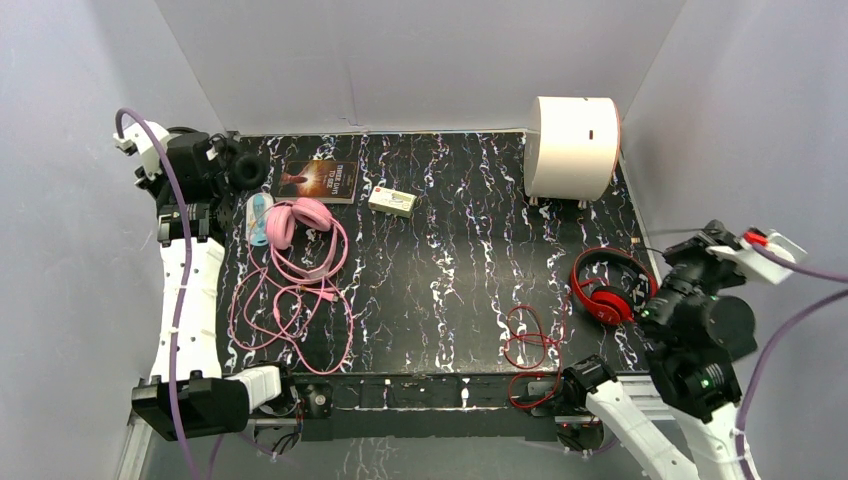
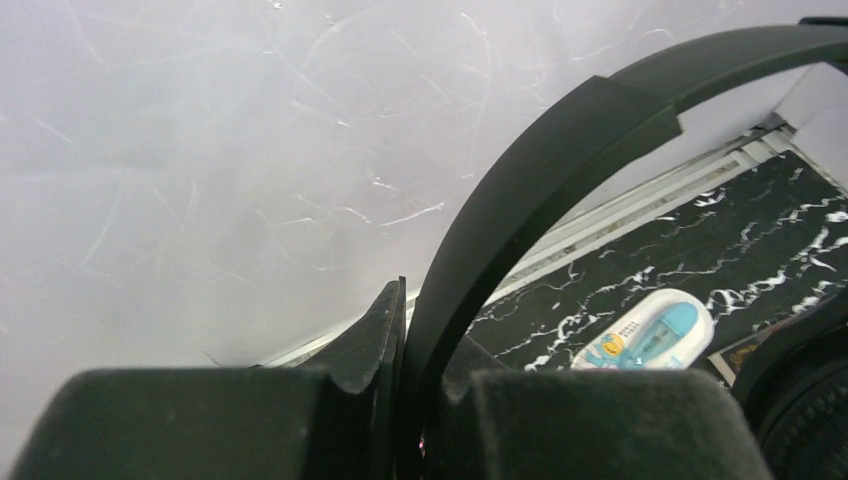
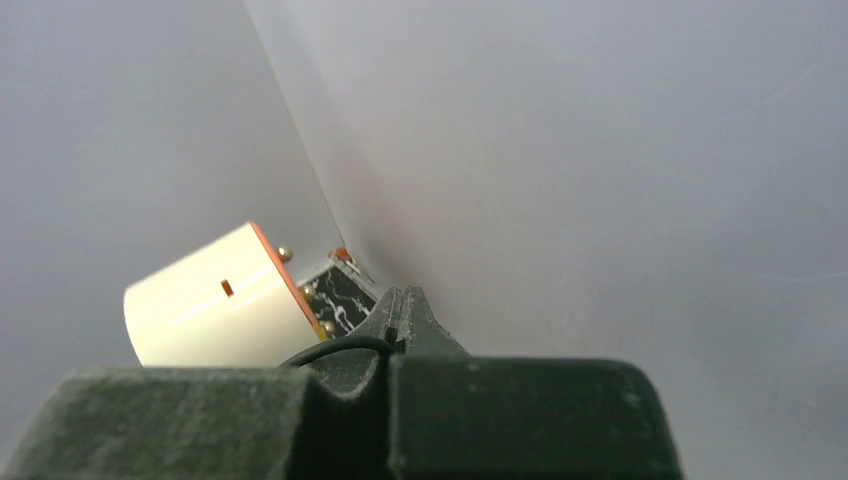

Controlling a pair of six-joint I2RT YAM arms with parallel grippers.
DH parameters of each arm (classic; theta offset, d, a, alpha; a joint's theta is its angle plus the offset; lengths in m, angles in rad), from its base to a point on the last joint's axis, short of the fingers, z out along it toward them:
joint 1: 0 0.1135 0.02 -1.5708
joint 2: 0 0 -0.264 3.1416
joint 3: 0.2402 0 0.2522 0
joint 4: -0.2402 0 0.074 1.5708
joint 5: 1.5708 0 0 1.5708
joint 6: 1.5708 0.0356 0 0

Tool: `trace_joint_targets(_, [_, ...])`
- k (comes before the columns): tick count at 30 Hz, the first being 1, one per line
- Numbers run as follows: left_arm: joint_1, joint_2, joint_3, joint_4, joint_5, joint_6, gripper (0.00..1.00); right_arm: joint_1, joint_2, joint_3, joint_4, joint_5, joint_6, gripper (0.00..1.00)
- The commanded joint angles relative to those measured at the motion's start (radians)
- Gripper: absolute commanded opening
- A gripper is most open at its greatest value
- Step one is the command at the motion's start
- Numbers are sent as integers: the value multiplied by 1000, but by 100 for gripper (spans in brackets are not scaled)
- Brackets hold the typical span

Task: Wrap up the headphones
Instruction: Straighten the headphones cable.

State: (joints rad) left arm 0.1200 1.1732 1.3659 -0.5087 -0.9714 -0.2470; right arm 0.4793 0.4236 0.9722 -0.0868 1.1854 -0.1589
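Observation:
My left gripper (image 1: 222, 158) at the far left corner is shut on the headband of the small black headphones (image 1: 246, 170). In the left wrist view the gripper (image 2: 425, 335) clamps the black band (image 2: 560, 170), held above the table. The pink headphones (image 1: 298, 222) lie on the table by it, their pink cable (image 1: 300, 295) loose in loops. The red headphones (image 1: 604, 285) lie at the right, their red cable (image 1: 528, 345) trailing to the front edge. My right gripper (image 1: 700, 248), raised at the right wall, is shut on a thin black cable (image 3: 330, 348) in the right wrist view (image 3: 403, 300).
A white cylinder (image 1: 570, 147) stands at the back right, also in the right wrist view (image 3: 215, 300). A book (image 1: 320, 180) and a small box (image 1: 392, 200) lie at the back. A white and blue device (image 1: 258, 215) lies beside the pink headphones, also in the left wrist view (image 2: 645, 345).

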Motion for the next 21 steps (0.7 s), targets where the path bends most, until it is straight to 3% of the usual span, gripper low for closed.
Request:
trace_joint_targets(1, [2,-13,55,-31,357,-70,0,1,23,2,11,-152,-62,0])
trace_joint_targets(5, [11,-7,98,-70,1184,-145,0,1,187,1,-331,-413,213,12])
trace_joint_targets(9, [10,15,82,-22,1749,-277,0,2,282,-75,-425,-720,344,24])
trace_joint_targets(11, [11,8,79,-9,1856,-294,0,1,294,-110,-449,-831,375,37])
trace_joint_targets(12, [11,-1,74,-6,1872,-292,0,1,298,-123,-452,-914,368,50])
trace_joint_targets(13, [7,-10,62,4,1886,-290,0,1,300,-130,-445,-1014,345,70])
trace_joint_targets(16, [-8,-12,3,27,1947,-293,0,0,322,-110,-381,-1391,227,98])
trace_joint_targets(19, [-52,11,-40,27,2016,-287,0,1,387,-38,-277,-1683,171,99])
trace_joint_targets(21, [-101,20,-63,22,2042,-266,0,1,435,-29,-119,-1831,199,99])
